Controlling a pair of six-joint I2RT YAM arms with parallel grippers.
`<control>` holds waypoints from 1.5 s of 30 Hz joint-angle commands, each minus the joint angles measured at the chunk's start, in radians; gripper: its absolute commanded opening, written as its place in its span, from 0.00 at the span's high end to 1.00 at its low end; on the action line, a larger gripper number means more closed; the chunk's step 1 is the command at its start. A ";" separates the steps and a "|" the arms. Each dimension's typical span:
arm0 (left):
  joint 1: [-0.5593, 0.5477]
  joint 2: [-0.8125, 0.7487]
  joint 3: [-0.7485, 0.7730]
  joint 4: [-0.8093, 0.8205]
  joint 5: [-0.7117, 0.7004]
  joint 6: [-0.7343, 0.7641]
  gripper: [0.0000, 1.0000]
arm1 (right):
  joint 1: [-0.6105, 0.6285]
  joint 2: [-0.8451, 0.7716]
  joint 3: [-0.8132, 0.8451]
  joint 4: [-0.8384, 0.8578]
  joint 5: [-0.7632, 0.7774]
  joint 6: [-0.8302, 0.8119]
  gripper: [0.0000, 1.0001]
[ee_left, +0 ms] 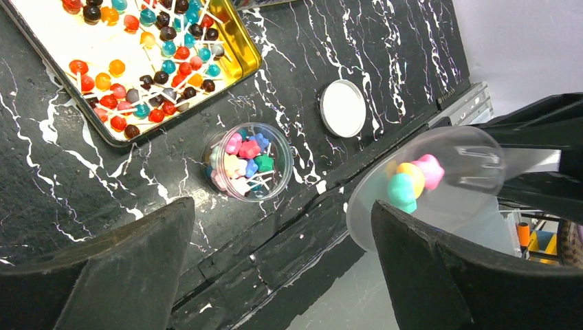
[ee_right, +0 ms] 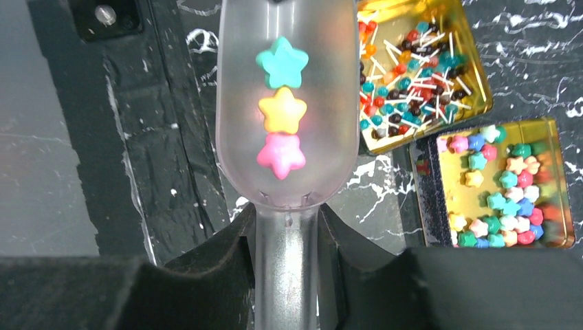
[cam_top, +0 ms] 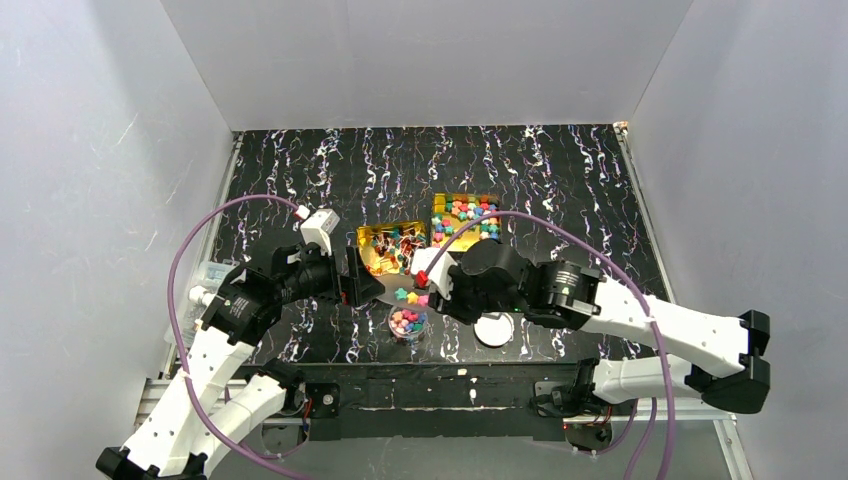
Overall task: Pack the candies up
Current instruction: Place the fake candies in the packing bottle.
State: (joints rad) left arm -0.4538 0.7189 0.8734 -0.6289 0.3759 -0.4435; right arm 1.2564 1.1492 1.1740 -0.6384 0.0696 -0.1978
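Note:
My right gripper [ee_right: 285, 275] is shut on the handle of a clear plastic scoop [ee_right: 285, 41]. Three star candies lie in it: teal [ee_right: 282, 62], yellow [ee_right: 282, 110] and pink [ee_right: 280, 155]. From above, the scoop [cam_top: 408, 296] hangs just beyond a small clear jar [cam_top: 406, 323] partly filled with candies. The left wrist view shows that jar [ee_left: 247, 161] on the table and the loaded scoop [ee_left: 454, 155] at the right. My left gripper [ee_left: 275, 275] is open with nothing between its fingers, left of the scoop [cam_top: 355, 282].
A gold tin of star candies [cam_top: 466, 218] and a gold tin of small lollipops [cam_top: 392, 248] stand behind the jar. A round white lid [cam_top: 493, 329] lies right of the jar near the table's front edge. White walls enclose the table.

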 commanded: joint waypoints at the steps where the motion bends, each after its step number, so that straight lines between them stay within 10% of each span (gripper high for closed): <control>1: 0.004 0.002 0.007 -0.008 0.016 0.005 0.01 | 0.008 -0.071 0.002 0.112 -0.035 0.026 0.99; 17: 0.004 0.011 0.050 -0.003 0.032 0.000 0.01 | 0.009 -0.128 -0.033 0.094 -0.014 0.084 0.99; 45: 0.004 -0.123 0.003 -0.112 -0.145 0.097 0.01 | 0.011 0.137 0.174 -0.454 0.034 0.358 0.99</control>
State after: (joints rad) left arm -0.4538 0.6083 0.9154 -0.7197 0.2562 -0.3740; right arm 1.2591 1.2587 1.2865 -1.0000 0.1032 0.1108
